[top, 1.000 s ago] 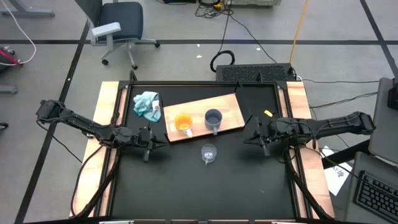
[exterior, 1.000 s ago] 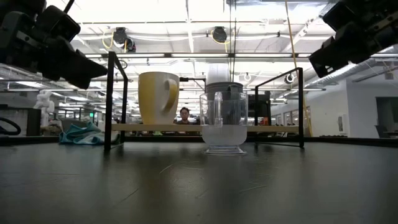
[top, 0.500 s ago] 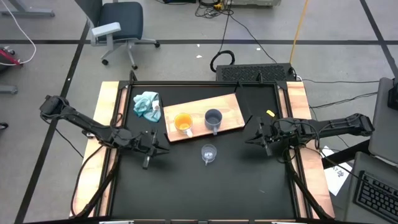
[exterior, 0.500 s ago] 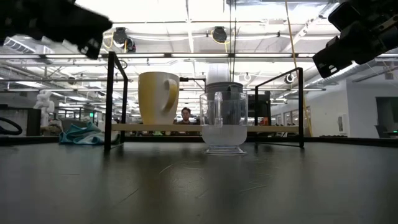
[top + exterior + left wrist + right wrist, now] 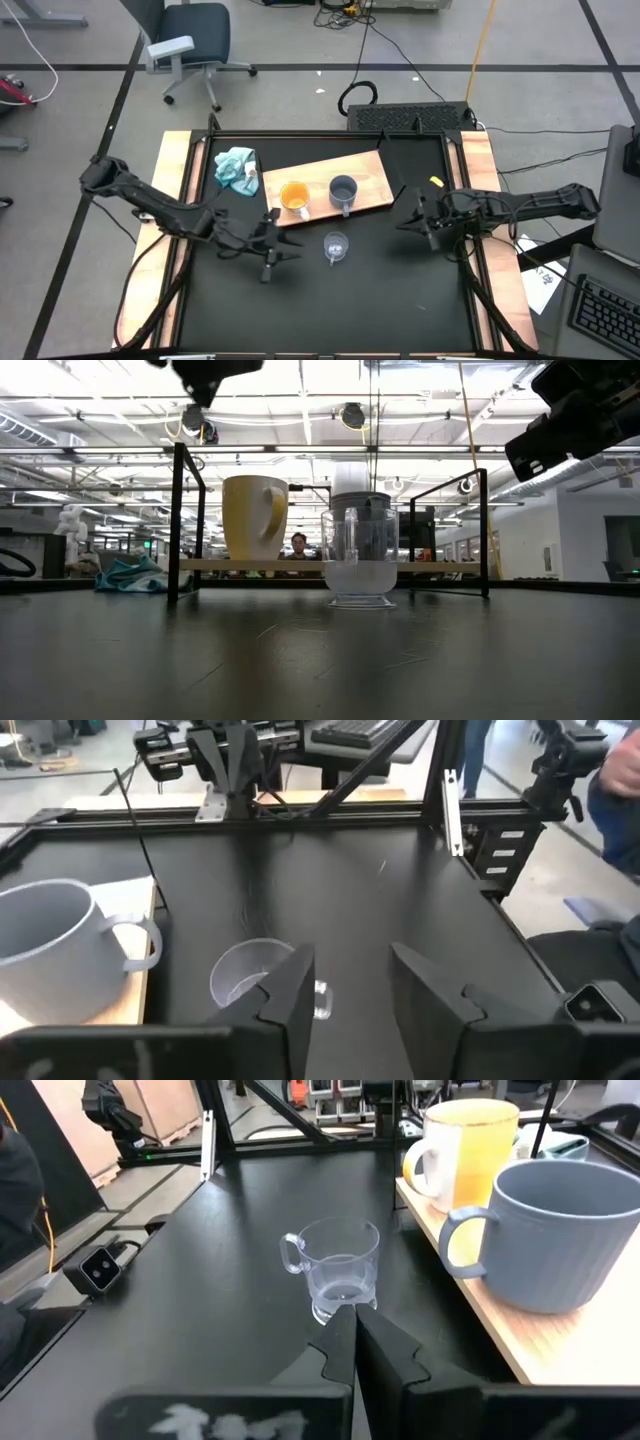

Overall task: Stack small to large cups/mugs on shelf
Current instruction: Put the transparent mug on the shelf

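The clear glass cup (image 5: pixel 335 246) stands upright on the black tabletop, just in front of the light-wood board (image 5: pixel 325 187). On the board stand the orange mug (image 5: pixel 294 197) and the grey-blue mug (image 5: pixel 343 190). My left gripper (image 5: pixel 292 250) is open and empty, just left of the glass cup (image 5: pixel 250 982) and above table height. My right gripper (image 5: pixel 400 222) is shut and empty, to the right of the cup (image 5: pixel 338 1275), pointing at it.
A light-blue cloth (image 5: pixel 236 167) lies at the far left of the table, next to the board. A black frame with upright posts (image 5: pixel 180 520) runs around the table. Bare tabletop lies in front of the glass cup.
My left gripper has swung toward the table's right and a little toward its near edge, from the left rail to just beside the glass cup. The cups and my right arm have kept still.
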You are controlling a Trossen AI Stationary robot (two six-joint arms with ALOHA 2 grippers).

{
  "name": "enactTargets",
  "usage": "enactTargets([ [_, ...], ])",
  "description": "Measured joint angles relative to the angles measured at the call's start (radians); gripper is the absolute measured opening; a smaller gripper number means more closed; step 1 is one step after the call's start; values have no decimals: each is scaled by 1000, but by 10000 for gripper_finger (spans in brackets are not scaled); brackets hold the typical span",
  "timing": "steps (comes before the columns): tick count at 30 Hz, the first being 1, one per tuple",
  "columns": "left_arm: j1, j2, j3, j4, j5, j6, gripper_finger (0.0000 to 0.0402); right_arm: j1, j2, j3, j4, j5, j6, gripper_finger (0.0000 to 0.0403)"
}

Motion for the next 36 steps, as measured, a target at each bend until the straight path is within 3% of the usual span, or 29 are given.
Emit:
enactTargets([
  [8, 12, 103, 172, -119, 0, 5, 154, 0, -71, 0, -74, 0, -4, 0],
  [16, 68, 183, 268, -222, -9, -25, 145, 0, -148, -58, -55, 0, 14, 0],
  [26, 169, 273, 349, -234, 30, -19, 132, 0, -216, -99, -17, -3, 25, 0],
  [36, 271, 379, 356, -249, 216, -68, 131, 0, -218, -99, 1, -31, 9, 0],
])
